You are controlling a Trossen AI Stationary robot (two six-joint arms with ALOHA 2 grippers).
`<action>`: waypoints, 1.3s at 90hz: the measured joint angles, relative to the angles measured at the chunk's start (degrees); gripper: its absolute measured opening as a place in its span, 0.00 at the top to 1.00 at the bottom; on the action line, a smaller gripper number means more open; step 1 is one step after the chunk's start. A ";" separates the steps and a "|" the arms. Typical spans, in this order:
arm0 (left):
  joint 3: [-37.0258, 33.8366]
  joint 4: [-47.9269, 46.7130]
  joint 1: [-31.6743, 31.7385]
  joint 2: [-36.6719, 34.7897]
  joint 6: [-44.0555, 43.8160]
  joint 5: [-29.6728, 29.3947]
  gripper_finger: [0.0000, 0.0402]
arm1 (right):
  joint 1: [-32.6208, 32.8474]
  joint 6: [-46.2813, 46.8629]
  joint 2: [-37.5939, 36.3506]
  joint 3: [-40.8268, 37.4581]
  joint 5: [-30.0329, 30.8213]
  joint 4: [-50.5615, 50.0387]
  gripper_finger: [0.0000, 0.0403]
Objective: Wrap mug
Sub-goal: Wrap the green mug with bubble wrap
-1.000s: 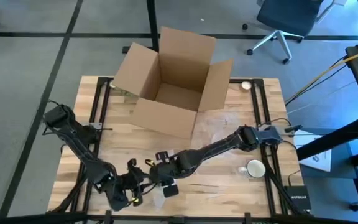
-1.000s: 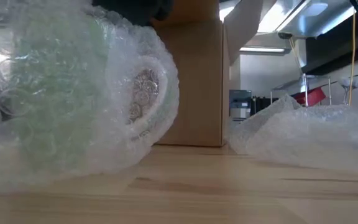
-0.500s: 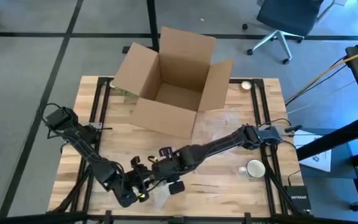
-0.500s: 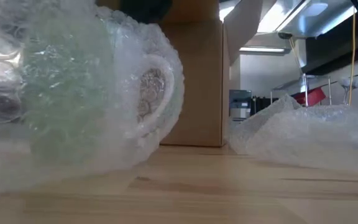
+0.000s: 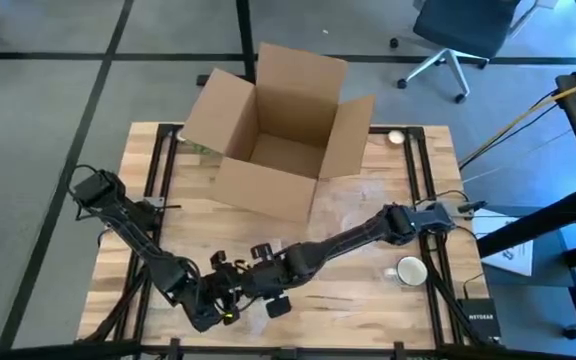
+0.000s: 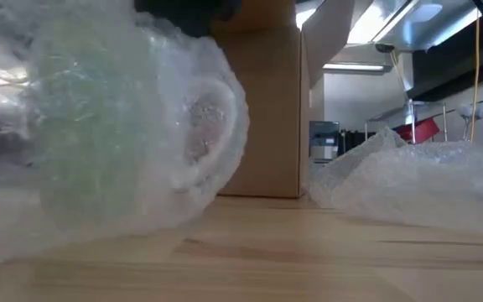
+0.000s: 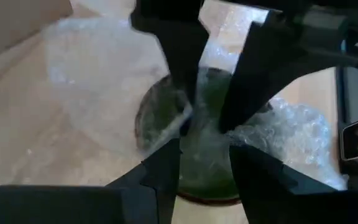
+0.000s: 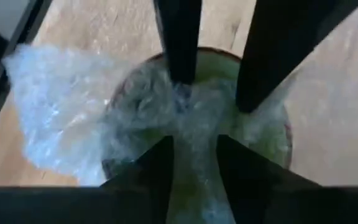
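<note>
One green mug (image 6: 99, 126) swathed in bubble wrap (image 8: 55, 118) near the table's (image 5: 368, 210) front edge, left gripper (image 7: 204, 165) and right gripper (image 8: 194, 155) both pinching its wrap, one open cardboard box (image 5: 273, 135), one white mug (image 5: 411, 270).

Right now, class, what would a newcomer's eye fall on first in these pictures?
Both pincers meet at the table's near edge, the left pincer and right pincer each pinching bubble wrap bunched over a green mug. Behind them an open cardboard box dominates the far side, and a second, white mug sits unwrapped at the right.
</note>
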 joint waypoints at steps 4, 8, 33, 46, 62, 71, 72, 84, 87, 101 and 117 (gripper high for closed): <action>0.04 0.17 0.05 -0.12 0.01 -0.09 0.69 | -0.18 0.34 0.04 -0.84 -0.18 0.49 0.73; 0.14 0.07 0.23 -0.22 -0.27 0.06 0.69 | -0.21 0.42 0.02 -1.77 -0.25 1.35 0.73; 4.84 -5.41 -0.42 -2.58 1.30 2.30 0.69 | 0.05 0.40 0.63 -1.63 -1.21 2.20 0.73; 5.35 -14.33 -0.76 -3.74 -4.88 -0.75 0.69 | 0.09 0.39 0.65 -0.83 -1.27 1.89 0.73; 3.47 -17.65 0.19 -3.17 -10.32 -7.59 0.69 | 0.11 0.44 0.46 -0.25 -1.28 1.71 0.73; 2.10 -15.12 0.95 -3.17 -10.29 -10.82 0.69 | 0.11 0.44 0.40 -0.24 -1.28 1.77 0.73; 1.94 -15.02 1.05 -3.17 -10.24 -10.95 0.69 | 0.11 0.44 0.38 -0.23 -1.28 1.77 0.73; -0.33 -10.28 2.64 -2.76 -9.15 -9.58 0.69 | 0.11 0.44 0.32 -0.23 -1.28 1.82 0.73; -0.76 -8.14 2.72 -2.60 -7.72 -8.81 0.69 | 0.10 0.43 0.30 -0.20 -1.28 1.72 0.73; -1.23 1.25 1.87 -2.34 0.18 -5.22 0.69 | 0.17 0.30 0.14 -0.14 -1.40 2.14 0.73; -1.25 2.38 0.57 -2.12 2.72 -4.44 0.69 | 0.00 0.20 0.08 -0.13 -1.19 2.14 0.73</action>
